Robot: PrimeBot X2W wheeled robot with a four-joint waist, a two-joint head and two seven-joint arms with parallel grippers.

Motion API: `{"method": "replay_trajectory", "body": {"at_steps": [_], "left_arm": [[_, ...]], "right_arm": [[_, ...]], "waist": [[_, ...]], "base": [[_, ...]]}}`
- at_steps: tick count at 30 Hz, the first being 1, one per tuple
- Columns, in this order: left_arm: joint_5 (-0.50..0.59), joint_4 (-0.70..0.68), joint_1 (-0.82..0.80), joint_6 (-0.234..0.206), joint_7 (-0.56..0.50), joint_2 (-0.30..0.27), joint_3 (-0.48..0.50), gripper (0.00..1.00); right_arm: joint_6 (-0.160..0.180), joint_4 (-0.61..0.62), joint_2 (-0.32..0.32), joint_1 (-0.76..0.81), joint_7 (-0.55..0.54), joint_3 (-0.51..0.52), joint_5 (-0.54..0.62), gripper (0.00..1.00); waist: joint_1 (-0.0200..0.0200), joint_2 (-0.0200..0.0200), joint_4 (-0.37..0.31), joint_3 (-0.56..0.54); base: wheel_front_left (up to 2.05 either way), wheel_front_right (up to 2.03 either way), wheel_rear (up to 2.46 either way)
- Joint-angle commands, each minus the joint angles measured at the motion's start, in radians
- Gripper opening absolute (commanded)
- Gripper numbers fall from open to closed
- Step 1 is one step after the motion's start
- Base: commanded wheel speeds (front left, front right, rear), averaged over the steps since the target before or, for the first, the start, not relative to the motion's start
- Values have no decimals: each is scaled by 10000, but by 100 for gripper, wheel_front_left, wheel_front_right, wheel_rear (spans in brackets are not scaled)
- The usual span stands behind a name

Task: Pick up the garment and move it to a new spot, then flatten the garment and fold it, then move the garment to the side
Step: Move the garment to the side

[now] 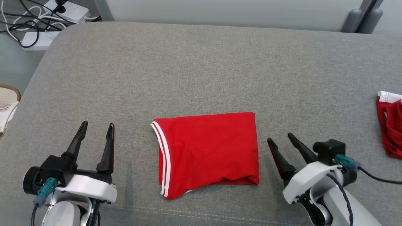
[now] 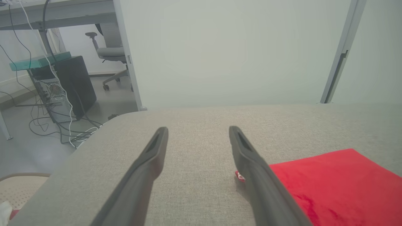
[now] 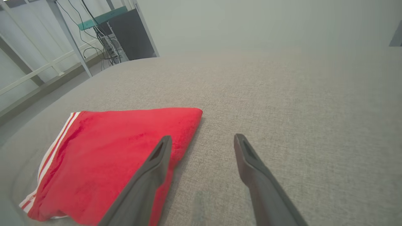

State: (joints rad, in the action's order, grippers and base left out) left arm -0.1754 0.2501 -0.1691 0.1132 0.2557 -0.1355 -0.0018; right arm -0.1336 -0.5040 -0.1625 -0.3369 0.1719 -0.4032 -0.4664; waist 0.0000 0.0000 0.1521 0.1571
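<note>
Two grippers sat low at the near edge of the worktop [image 1: 201, 69], one on each side of the garment [image 1: 209, 150]. The left gripper [image 1: 97, 124] had its two dark fingers spread apart and held nothing; it stood near the garment's white-striped edge but clear of it, with bare grey fabric between. The right gripper [image 1: 279, 137] was also spread wide and empty, its fingers angled toward the far left and lying just beside the garment's plain right edge. From the right wrist view I could not tell whether the nearer finger touched the cloth or only overlapped it.

Between them the red garment lay close to the middle of the near edge, as a compact, nearly square packet with layers showing at its near corners. By my reading the pick-up, the flattening and the folding were already done. The fold looked tidy, though slightly loose at the near right corner. What seemed to be left was the last part, carrying the packet off to one side, and neither gripper had yet taken hold for that.

Farther out, at the right edge, a second red cloth [image 1: 391, 125] lay crumpled. Beyond the far left corner, power strips [image 1: 69, 11] and cables rested on the floor.
</note>
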Motion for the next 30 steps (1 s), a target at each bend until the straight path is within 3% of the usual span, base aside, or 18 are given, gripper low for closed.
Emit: {"method": "replay_trajectory", "body": {"at_steps": [1, 11, 12, 13, 22, 30], "left_arm": [[99, -250, -419, -32, 61, -141, 186, 100], [84, -158, -715, 35, 61, -48, -120, 100], [83, -162, -718, 37, 61, -49, -118, 100], [84, -175, -718, 42, 61, -54, -114, 100], [119, -407, -745, 75, 61, -195, -188, 100], [97, -736, -877, 105, 16, -643, -242, 100]], "right_arm": [[29, -220, 26, -602, -289, -678, -565, 100], [29, -2146, 310, -2045, -1533, -2743, -2899, 100], [29, -2220, 317, -2160, -1542, -2890, -3073, 78], [29, -2381, 266, -2377, -1432, -3134, -3301, 0], [29, -2880, -309, -2935, 270, -3871, -2905, 0], [29, -2706, -777, -2539, 872, -3285, -2267, 0]], "waist": [[0, 0, 154, 113], [0, 0, 516, 329], [0, 0, 524, 343], [0, 0, 526, 368], [0, 0, -88, 506], [0, 0, -2056, 729]], "base": [[0, 0, 0], [0, 0, 0], [0, 0, 0], [0, 0, 0], [0, 0, 0], [0, 0, 0]]}}
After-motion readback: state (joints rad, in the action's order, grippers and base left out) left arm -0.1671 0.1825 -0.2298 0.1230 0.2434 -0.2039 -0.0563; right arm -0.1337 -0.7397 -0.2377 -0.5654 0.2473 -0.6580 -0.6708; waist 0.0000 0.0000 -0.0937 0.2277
